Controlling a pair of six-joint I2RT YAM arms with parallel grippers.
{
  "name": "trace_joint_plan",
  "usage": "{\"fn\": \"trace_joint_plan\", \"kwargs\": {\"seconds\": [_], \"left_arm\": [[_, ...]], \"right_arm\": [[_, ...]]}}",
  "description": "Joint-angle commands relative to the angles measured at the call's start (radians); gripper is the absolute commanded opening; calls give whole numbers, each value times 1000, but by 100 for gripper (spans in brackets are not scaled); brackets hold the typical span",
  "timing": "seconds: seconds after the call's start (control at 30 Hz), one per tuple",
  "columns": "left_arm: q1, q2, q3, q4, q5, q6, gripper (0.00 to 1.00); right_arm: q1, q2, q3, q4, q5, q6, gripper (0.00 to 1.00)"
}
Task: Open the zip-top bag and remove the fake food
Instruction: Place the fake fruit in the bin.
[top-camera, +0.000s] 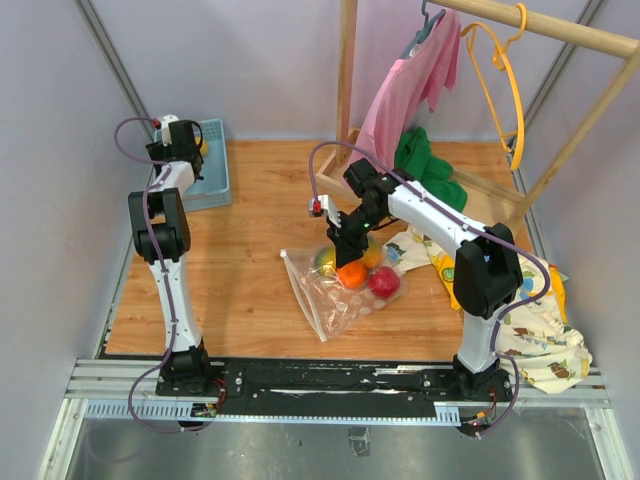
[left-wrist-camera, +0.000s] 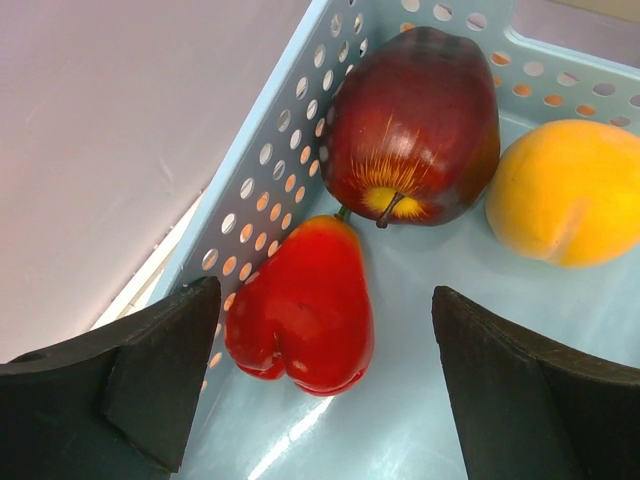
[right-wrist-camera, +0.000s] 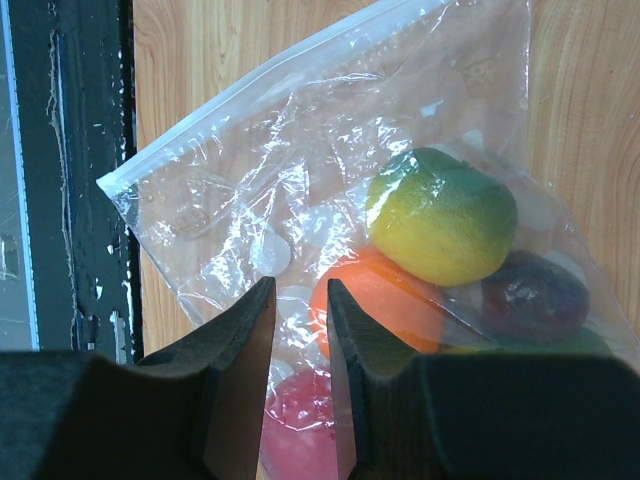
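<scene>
Top external: wooden table (top-camera: 250, 260) runs under both of my arms. Yellow-and-white print cloth (top-camera: 530, 330) lies heaped to the right of my right gripper (top-camera: 345, 248), clear of it. Light blue perforated basket (top-camera: 215, 185) sits right below my left gripper (top-camera: 183, 135), at the far left corner.

Zip-top bag (top-camera: 325, 305) lies flat directly under my right gripper, with its white zip strip (right-wrist-camera: 250, 95) ahead of the fingertips and to the left in the wrist view. Right jaws are down to a narrow slit with bag film showing through it. Can't tell whether they pinch the film or just sit on it.

Fake food in the bag, from the right wrist view:
- green-yellow fruit (right-wrist-camera: 440, 215) ahead-right of the fingertips
- orange fruit (right-wrist-camera: 385, 300) just ahead of the right finger's tip
- dark purple piece (right-wrist-camera: 530, 295) further right
- red piece (right-wrist-camera: 300, 440) seen in the slit between the fingers

Left gripper (left-wrist-camera: 325, 325) is spread wide and grips nothing. In the basket, a red pepper-shaped piece (left-wrist-camera: 305, 315) lies between and below the fingers. Dark red apple (left-wrist-camera: 415, 125) is just ahead of it, touching. Yellow-orange fruit (left-wrist-camera: 570, 195) is ahead-right.
</scene>
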Motion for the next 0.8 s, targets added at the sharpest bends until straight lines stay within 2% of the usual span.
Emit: {"fn": "trace_joint_plan", "kwargs": {"seconds": [0.0, 0.23, 0.37, 0.77], "left_arm": [[8, -5, 50, 22, -31, -10, 91], [7, -84, 64, -35, 21, -38, 96], [7, -196, -10, -73, 153, -94, 96], [3, -763, -631, 61, 787, -346, 94]], "right_arm": [[-16, 12, 32, -35, -10, -9, 28], [-16, 11, 42, -42, -33, -13, 29], [-16, 11, 56, -47, -53, -11, 29], [-16, -86, 33, -18, -100, 15, 29]]}}
